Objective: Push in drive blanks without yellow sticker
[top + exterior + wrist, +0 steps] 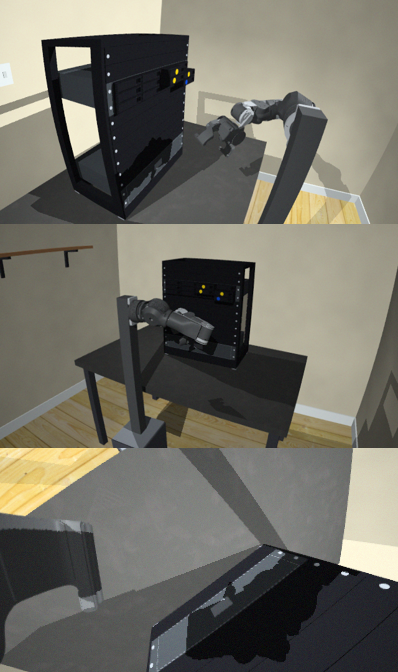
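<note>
Currently the gripper point(214, 140) hangs w/ jaws spread wide, nothing between them, low beside the rack point(99, 93) front, above the table point(255, 386). Well above the jaws, near the rack's top, four blanks stand out of the chassis. Three carry yellow stickers point(176, 71), point(174, 80), point(188, 74). One carries a blue sticker point(186, 82), at the lower corner nearest the arm side. Wrist view: one finger point(75, 563) at left, rack's lower front panel point(220, 608) ahead of the jaws, apart from it.
</note>
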Tool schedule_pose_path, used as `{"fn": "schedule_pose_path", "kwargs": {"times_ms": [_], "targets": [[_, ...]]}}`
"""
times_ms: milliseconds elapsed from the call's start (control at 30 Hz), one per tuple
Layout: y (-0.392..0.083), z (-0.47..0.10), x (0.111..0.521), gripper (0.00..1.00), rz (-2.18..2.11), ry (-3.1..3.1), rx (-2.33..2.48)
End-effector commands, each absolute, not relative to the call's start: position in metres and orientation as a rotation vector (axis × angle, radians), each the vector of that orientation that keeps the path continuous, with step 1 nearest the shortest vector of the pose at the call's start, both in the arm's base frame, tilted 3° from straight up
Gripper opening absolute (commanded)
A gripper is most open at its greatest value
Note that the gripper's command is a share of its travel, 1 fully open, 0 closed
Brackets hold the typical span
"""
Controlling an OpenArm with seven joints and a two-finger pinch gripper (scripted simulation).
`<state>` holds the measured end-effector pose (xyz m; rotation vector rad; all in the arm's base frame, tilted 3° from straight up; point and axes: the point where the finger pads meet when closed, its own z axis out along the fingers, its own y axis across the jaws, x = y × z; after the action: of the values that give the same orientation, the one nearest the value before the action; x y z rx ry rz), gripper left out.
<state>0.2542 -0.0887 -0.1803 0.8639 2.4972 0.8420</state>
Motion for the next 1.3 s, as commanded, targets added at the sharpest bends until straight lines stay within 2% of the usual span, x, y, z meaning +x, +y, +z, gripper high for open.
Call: {"fn": "schedule_pose_path", "kwargs": {"times_ms": [0,567,1267], "targets": [[-0.088,-0.172,0.26,1.0,0.905,2.432,0.911],[-0.139,-0.09,0.299,1.0,1.138,1.85,1.184],[-0.206,-0.016,0.302,1.0,1.208,1.33,1.27]]}}
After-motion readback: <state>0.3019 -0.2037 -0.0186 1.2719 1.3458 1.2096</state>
